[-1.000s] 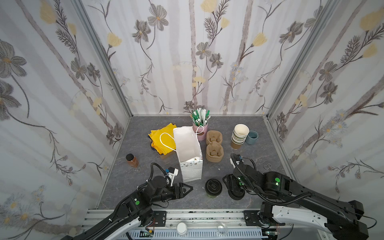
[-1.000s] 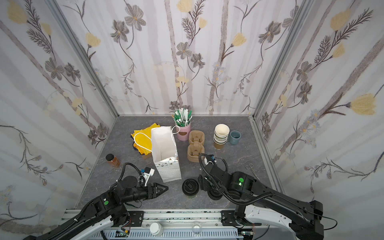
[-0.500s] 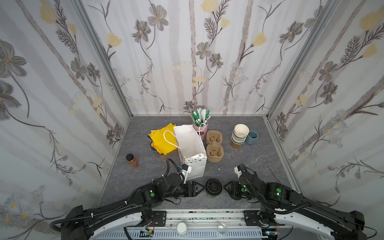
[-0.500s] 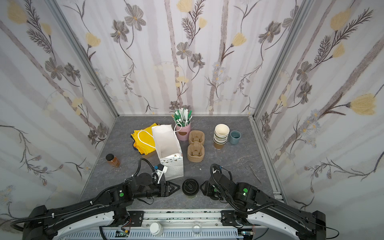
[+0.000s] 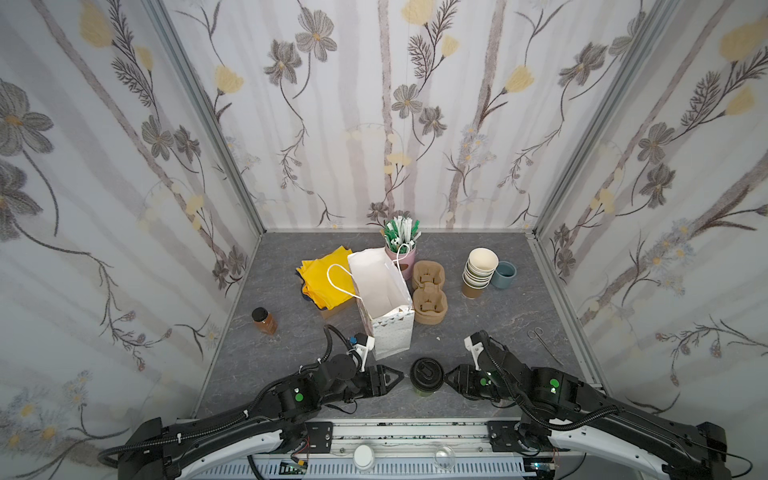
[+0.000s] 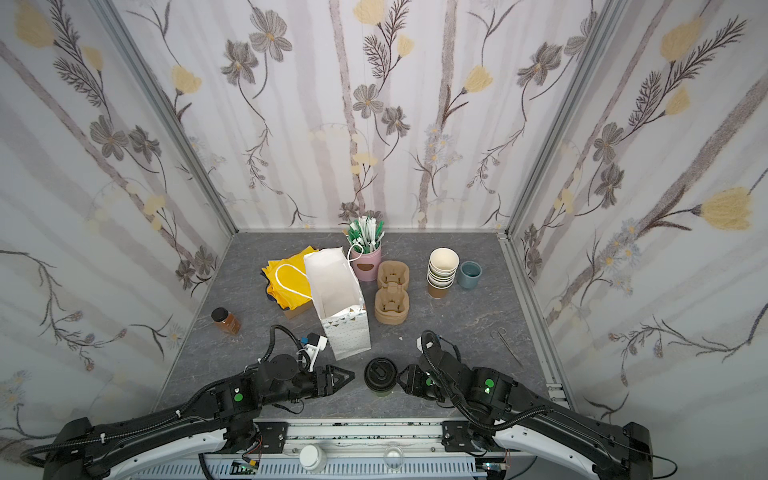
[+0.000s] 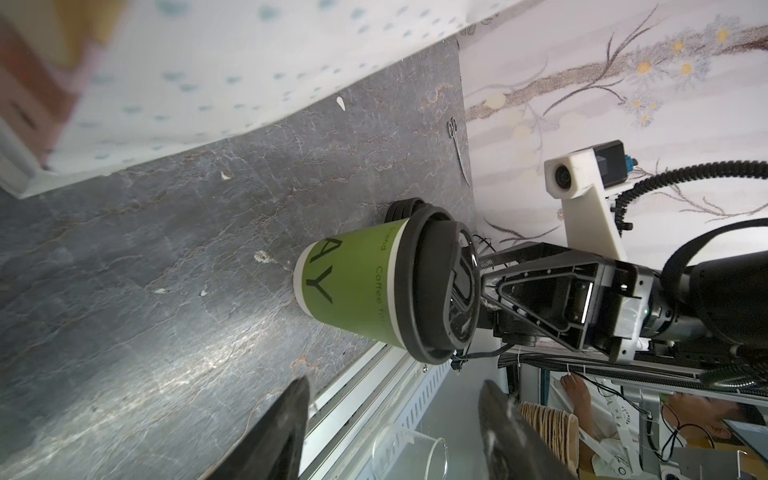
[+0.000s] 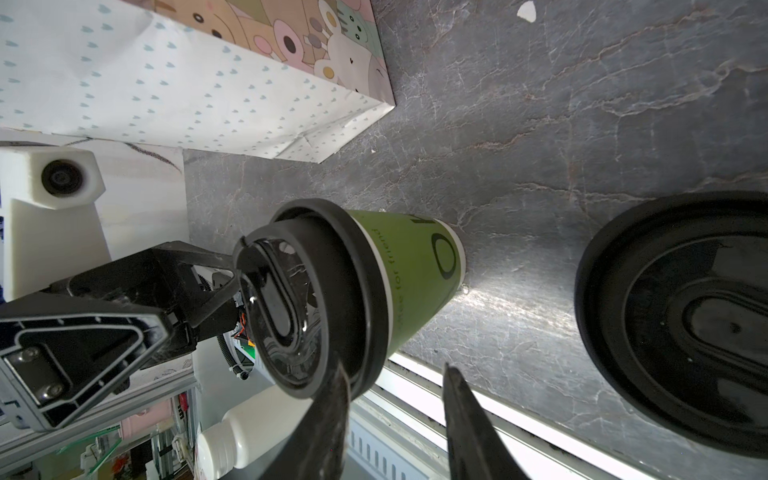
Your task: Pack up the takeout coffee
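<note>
Top views show the cup [image 5: 426, 374] upright near the front edge of the table [image 5: 478, 324], just in front of the open bag [image 5: 382, 291]. It looks light and tall, so a sideways nudge at the lid [image 7: 432, 286] could likely tip it or slide it off the edge. A pinch on the lid alone might pop it loose.

The left gripper [image 5: 395, 376] and right gripper [image 5: 451, 378] lie low and level. They point at each other with the cup between them, close enough to clash. The left fingers [image 7: 282, 432] are apart and empty, short of the cup. The right fingers [image 8: 328, 424] are also apart, at the lid's rim; whether they touch it is unclear.
</note>
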Robot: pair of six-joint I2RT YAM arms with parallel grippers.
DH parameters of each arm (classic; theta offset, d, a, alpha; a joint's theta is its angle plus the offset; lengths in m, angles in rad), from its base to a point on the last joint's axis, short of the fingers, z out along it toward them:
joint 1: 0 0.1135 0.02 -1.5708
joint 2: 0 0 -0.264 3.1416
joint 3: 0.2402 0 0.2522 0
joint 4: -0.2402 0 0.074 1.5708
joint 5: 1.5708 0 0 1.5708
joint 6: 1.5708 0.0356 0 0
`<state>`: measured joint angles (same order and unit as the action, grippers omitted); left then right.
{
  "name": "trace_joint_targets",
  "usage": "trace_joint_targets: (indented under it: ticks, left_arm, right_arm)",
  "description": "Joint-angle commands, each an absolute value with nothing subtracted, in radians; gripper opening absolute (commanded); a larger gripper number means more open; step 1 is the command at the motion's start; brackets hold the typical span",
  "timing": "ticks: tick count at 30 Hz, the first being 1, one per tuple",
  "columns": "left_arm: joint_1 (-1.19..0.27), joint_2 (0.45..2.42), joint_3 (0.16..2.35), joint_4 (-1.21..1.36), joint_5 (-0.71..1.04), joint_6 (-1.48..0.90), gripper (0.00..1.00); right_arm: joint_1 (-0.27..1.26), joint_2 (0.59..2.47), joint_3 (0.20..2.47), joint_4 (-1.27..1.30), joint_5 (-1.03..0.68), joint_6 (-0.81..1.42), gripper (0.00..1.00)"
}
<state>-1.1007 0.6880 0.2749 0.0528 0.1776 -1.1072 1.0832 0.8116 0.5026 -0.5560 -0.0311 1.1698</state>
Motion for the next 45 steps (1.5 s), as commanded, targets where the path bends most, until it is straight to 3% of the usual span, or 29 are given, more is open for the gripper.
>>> trace_joint_targets:
  ticks: [1, 16, 33, 45]
  left_arm:
    - [-1.104, 0.707, 0.281, 0.085, 0.192, -1.108, 0.66]
    - [-1.135, 0.781, 0.257, 0.268, 0.196, -1.144, 0.65]
    - [-1.140, 0.876, 0.297, 0.296, 0.143, -1.142, 0.67]
    - [-1.139, 0.931, 0.310, 0.310, 0.141, -1.138, 0.63]
  right_arm:
    - [1.083, 0.819, 0.494, -0.500, -0.054, 1.180, 0.38]
    - [1.083, 0.851, 0.493, -0.460, -0.081, 1.163, 0.30]
    - [1.083, 0.856, 0.478, -0.464, -0.089, 1.158, 0.29]
    - [1.083, 0.877, 0.479, -0.480, -0.092, 1.146, 0.25]
